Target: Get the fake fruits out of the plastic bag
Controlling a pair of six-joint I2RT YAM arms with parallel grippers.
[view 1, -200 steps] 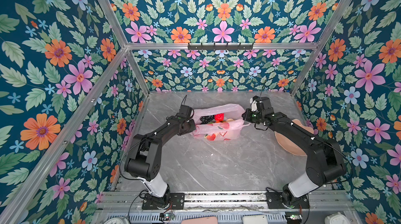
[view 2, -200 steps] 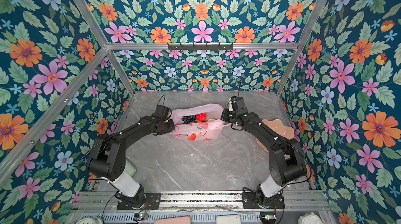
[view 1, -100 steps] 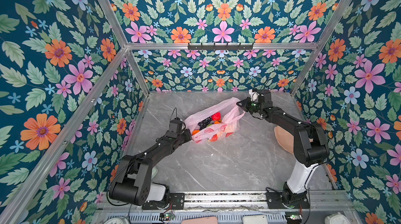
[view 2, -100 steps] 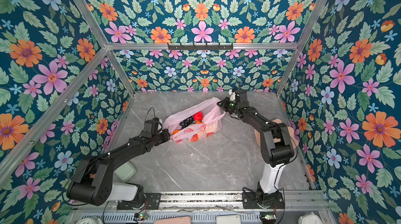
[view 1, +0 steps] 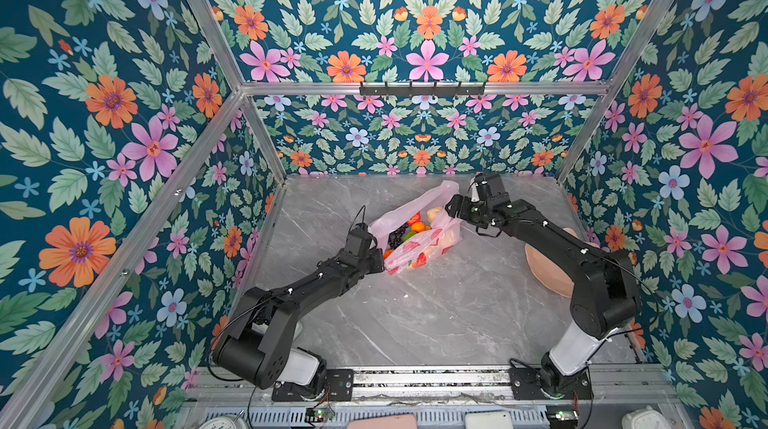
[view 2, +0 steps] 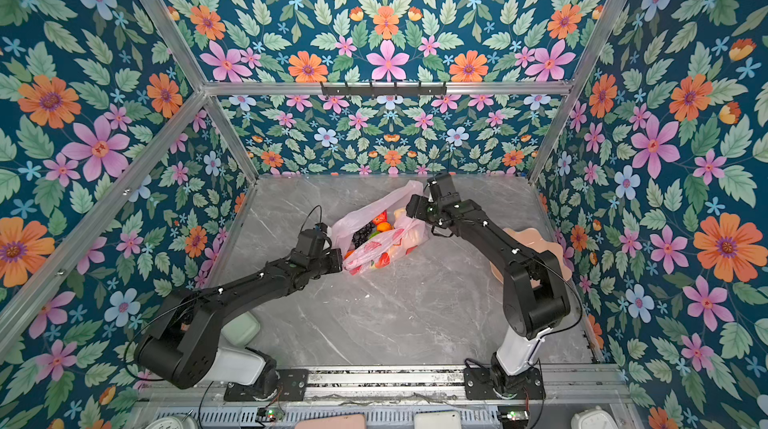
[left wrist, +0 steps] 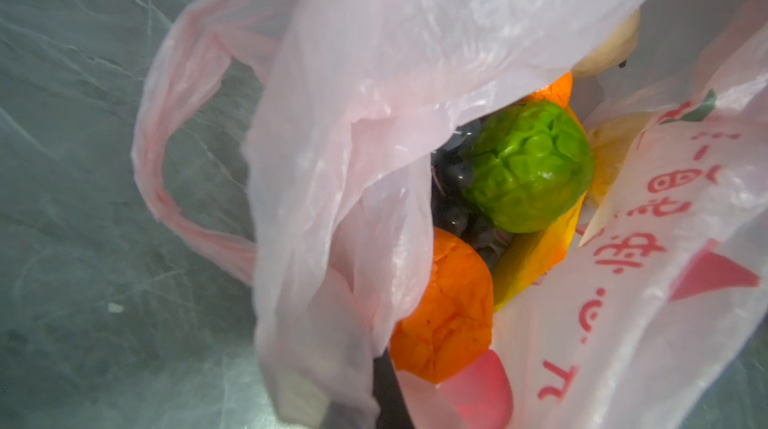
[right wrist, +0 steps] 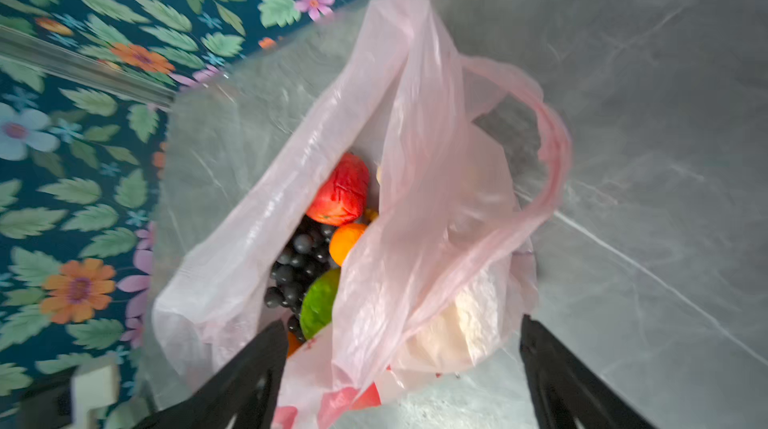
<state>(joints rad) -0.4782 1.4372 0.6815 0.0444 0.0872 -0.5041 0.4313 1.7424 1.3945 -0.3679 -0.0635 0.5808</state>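
The pink plastic bag lies at the back middle of the table, mouth gaping. My left gripper is shut on the bag's near rim. Inside show a green bumpy fruit, an orange, dark grapes, a yellow banana and a cream lump. My right gripper is open at the far side of the bag, its fingers straddling loose film. A red bumpy fruit shows there too.
A peach scalloped plate sits at the right, partly under my right arm. A pale green object lies by the left arm's base. Flowered walls close in the back and both sides.
The two grippers pulled the bag's mouth apart, the left one toward the front. The right gripper then opened and let go of the film, which sagged.
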